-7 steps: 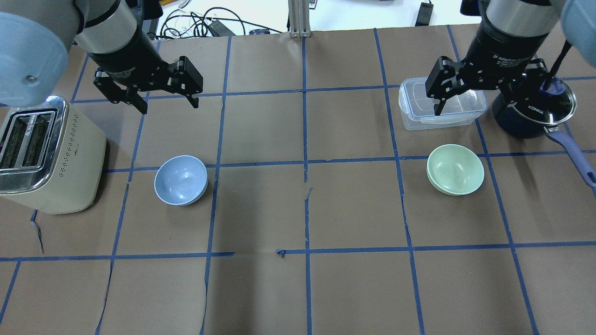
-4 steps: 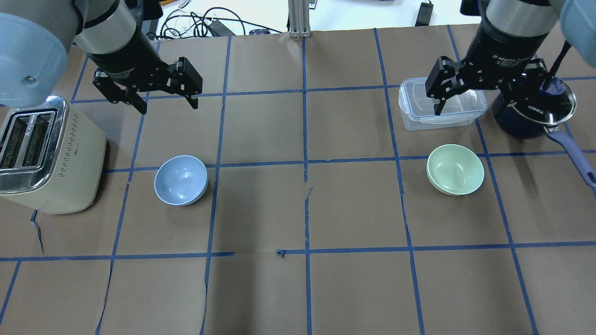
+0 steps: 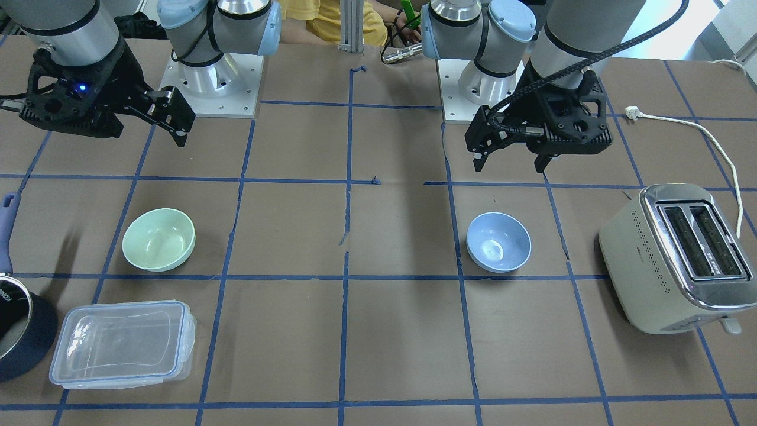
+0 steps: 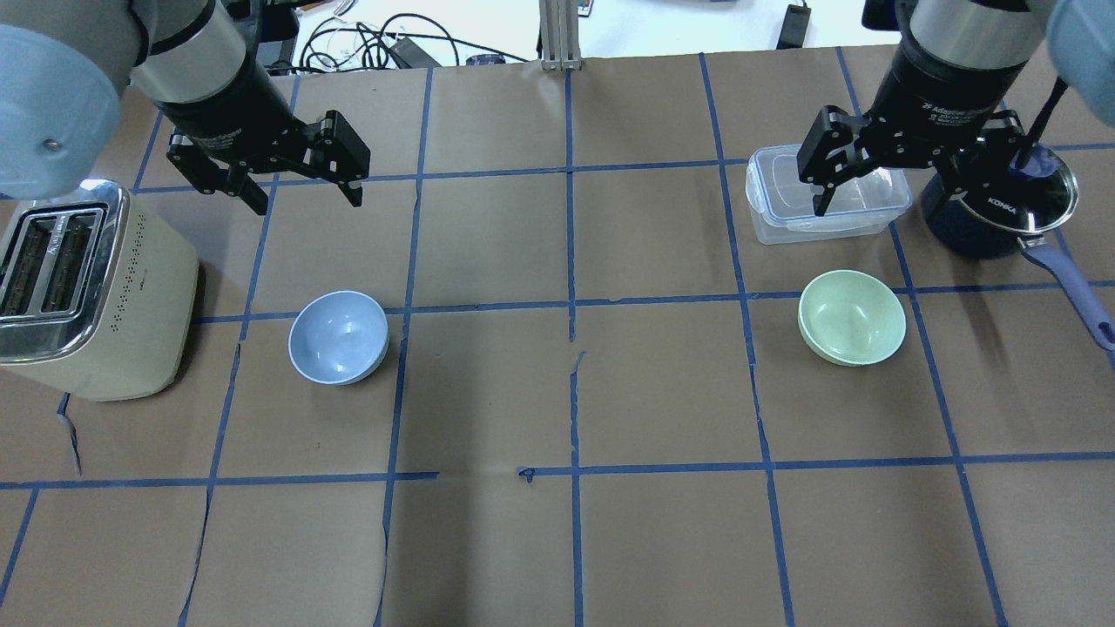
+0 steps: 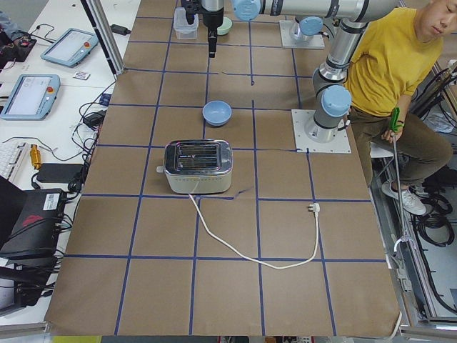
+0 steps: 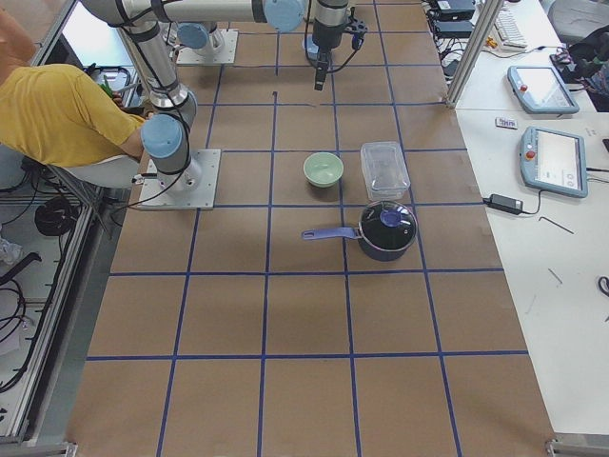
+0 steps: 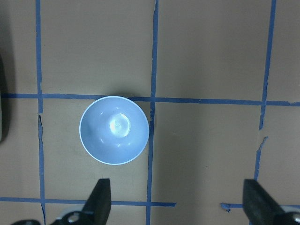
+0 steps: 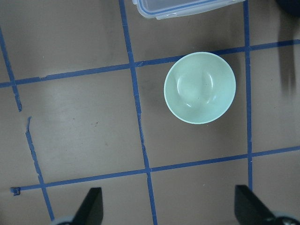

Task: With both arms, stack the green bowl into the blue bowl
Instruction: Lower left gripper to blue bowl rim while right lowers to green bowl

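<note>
Spread apart and empty, the right end effector (image 8: 168,190) hangs nearest the green bowl (image 4: 852,317), which stands upright on the worktop (image 4: 662,392) below it, while the left end effector (image 4: 307,202), equally apart, hangs over the distant blue bowl (image 4: 338,337).

Noted: the grey-silver jointed left arm (image 3: 582,26) and the right arm (image 3: 59,18) share one finish, smooth metal tubes. We see light blue round joint caps (image 3: 512,21) on both. One cap at 9 o'clock in the overhead view bears a single small screw (image 4: 54,146). The pale square metal base plates (image 3: 174,103) carry small edge screws. A black cable (image 3: 585,64) runs along the left arm. The black two-finger left gripper (image 4: 307,202) and right gripper (image 8: 168,189) match. The right one's collar has white lettering (image 4: 949,109) reading "2F Adaptive". A blue light (image 3: 81,89) glows on its wrist housing, at 10 o'clock in the front-facing view.
</note>
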